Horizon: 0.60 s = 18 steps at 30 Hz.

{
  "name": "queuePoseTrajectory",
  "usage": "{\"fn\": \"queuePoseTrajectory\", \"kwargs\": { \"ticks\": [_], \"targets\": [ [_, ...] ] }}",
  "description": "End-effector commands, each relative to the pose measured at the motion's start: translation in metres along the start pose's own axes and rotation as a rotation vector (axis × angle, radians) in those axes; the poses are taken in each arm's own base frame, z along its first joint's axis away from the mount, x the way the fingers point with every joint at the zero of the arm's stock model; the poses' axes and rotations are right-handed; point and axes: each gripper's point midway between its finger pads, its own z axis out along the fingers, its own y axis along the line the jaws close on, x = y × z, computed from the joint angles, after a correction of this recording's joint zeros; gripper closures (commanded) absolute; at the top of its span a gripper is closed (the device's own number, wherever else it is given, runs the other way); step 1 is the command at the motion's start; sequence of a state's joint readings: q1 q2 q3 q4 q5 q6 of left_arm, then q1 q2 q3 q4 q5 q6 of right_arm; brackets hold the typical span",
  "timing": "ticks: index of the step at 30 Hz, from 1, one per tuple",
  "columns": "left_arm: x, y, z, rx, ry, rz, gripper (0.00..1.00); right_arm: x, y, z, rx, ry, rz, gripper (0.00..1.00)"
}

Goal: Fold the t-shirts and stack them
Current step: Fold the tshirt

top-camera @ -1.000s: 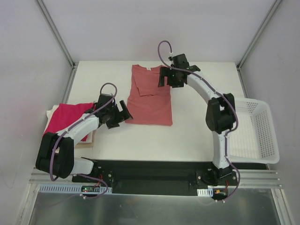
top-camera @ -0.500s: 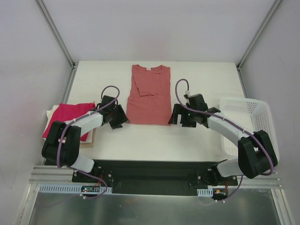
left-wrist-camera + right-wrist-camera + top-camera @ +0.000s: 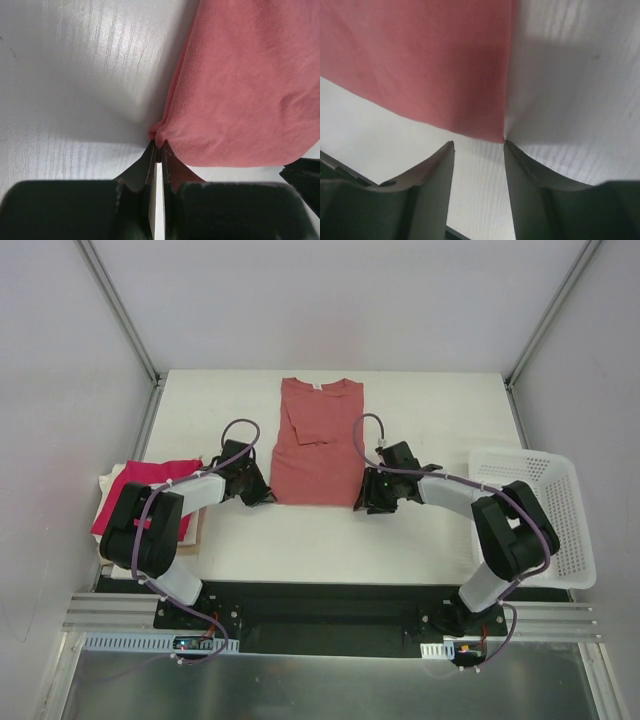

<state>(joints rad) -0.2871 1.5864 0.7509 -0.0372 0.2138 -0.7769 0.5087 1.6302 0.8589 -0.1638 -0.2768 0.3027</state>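
A salmon t-shirt (image 3: 318, 445) lies flat mid-table, collar at the far side and its left side folded in. My left gripper (image 3: 268, 496) sits at the shirt's near left corner. In the left wrist view that gripper (image 3: 160, 145) is shut on the puckered corner of the salmon cloth (image 3: 240, 90). My right gripper (image 3: 362, 503) sits at the near right corner. In the right wrist view it (image 3: 479, 144) stands open, and the shirt's corner (image 3: 420, 60) reaches its right fingertip (image 3: 509, 146) without being pinched. A folded magenta t-shirt (image 3: 140, 490) rests on cream ones (image 3: 108, 483) at the left edge.
A white mesh basket (image 3: 560, 540) stands at the table's right edge, beside the right arm's elbow. The white table (image 3: 440, 410) runs back to the walls and frame posts. The arm bases stand on the black rail (image 3: 320, 605) at the near edge.
The right arm swung from the shirt's far collar side to its near right corner and its jaws narrowed. The left gripper moved onto the near left corner and shut on the cloth.
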Motion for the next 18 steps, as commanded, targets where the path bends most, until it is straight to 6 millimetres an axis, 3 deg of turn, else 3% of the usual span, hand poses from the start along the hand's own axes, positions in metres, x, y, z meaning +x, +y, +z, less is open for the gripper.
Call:
{"fn": "queuePoseTrajectory", "kwargs": {
  "ticks": [1, 5, 7, 10, 11, 13, 15, 16, 17, 18],
  "targets": [
    [0.005, 0.008, 0.007, -0.035, 0.027, 0.0, 1.0, -0.023, 0.018, 0.009, -0.046, -0.03, -0.021, 0.58],
    [0.006, 0.005, 0.0, -0.016, 0.019, 0.0, 1.0, -0.029, 0.02, 0.015, -0.048, -0.037, -0.034, 0.78],
    [0.009, 0.006, -0.004, -0.007, 0.019, 0.001, 1.0, -0.03, 0.024, 0.014, -0.068, -0.039, -0.055, 0.96],
    [0.018, 0.005, -0.016, 0.029, 0.019, 0.001, 1.0, -0.025, 0.036, 0.001, -0.108, -0.055, -0.093, 0.99],
    [0.018, -0.001, -0.027, 0.065, -0.001, 0.007, 1.0, -0.012, 0.034, -0.001, -0.105, -0.036, -0.103, 0.99],
    [0.035, 0.006, -0.035, 0.082, 0.015, -0.004, 1.0, 0.001, 0.039, -0.019, -0.124, -0.043, -0.126, 0.99],
    [0.053, 0.004, -0.052, 0.138, -0.002, 0.014, 1.0, 0.027, 0.039, -0.035, -0.136, -0.022, -0.15, 0.99],
    [0.054, -0.007, -0.069, 0.207, -0.044, 0.036, 1.0, 0.036, 0.039, -0.04, -0.137, -0.014, -0.151, 0.99],
    [0.071, -0.002, -0.072, 0.233, -0.015, 0.04, 1.0, 0.057, 0.035, -0.043, -0.133, 0.023, -0.161, 0.99],
    [0.08, -0.007, -0.08, 0.277, -0.008, 0.042, 1.0, 0.065, 0.04, -0.057, -0.155, 0.015, -0.177, 0.99]
  ]
}}
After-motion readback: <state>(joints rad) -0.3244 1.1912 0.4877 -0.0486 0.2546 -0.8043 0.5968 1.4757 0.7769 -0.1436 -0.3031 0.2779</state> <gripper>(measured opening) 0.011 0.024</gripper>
